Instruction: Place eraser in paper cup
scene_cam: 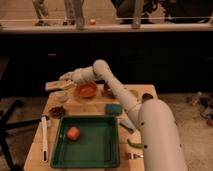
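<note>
Far left of the wooden table (37,150): eraser (56,85), a flat oblong at the back edge, apparently pinched at its right end. Just right and nearer, paper cup (61,95), upright, mouth open. Gripper (66,79) above and behind the cup, clenched, seemingly on the eraser; contact hard to confirm. Eraser likely light, stiff, slightly grippy, not fragile; best held across its narrow sides. Further right: orange bowl (87,90), teal sponge (114,108).

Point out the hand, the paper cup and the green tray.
hand (65,78), camera view, shut fingertips above the cup
paper cup (61,95), camera view, rim
green tray (95,131), camera view, bare floor
</note>
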`<state>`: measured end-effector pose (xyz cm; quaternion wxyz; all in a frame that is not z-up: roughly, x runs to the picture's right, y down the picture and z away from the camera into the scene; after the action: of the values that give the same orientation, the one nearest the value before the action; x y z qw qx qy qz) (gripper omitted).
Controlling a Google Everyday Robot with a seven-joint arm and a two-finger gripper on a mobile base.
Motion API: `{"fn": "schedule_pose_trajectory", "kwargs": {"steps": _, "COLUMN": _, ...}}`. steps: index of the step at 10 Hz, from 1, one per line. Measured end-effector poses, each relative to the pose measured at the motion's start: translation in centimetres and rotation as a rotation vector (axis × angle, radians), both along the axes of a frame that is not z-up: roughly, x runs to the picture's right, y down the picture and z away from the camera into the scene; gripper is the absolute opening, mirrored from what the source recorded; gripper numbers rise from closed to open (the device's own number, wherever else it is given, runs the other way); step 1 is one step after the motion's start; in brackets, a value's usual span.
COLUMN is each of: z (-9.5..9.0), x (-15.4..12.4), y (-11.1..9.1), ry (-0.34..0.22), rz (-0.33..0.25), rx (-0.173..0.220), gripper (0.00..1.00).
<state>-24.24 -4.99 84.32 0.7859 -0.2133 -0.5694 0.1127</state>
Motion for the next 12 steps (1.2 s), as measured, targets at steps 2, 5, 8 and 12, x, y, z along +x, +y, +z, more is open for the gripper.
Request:
{"fn": "schedule_pose_trajectory", "kwargs": {"steps": 2, "z": 0.7, "x": -0.7, "y": 0.2, "ry": -0.005, "rz": -0.008, "rx": -0.016, "gripper": 0.14}}
{"fn": "schedule_pose_trajectory", "kwargs": {"steps": 5, "z": 1.7, "x": -0.9, "y": 0.8, "ry": -0.003, "rz": -0.018, "rx": -0.039, "gripper": 0.14}}
{"fn": "schedule_pose_trajectory", "kwargs": {"steps": 8, "z": 2.4, "x": -1.2, "y": 1.4, "ry": -0.001, "rz": -0.028, "rx": -0.062, "gripper": 0.14}}
{"fn": "schedule_pose_trajectory", "kwargs": {"steps": 12, "z": 3.0, "x": -1.1, "y": 1.9, "ry": 0.004, "rz": -0.022, "rx": -0.082, "gripper": 0.14}}
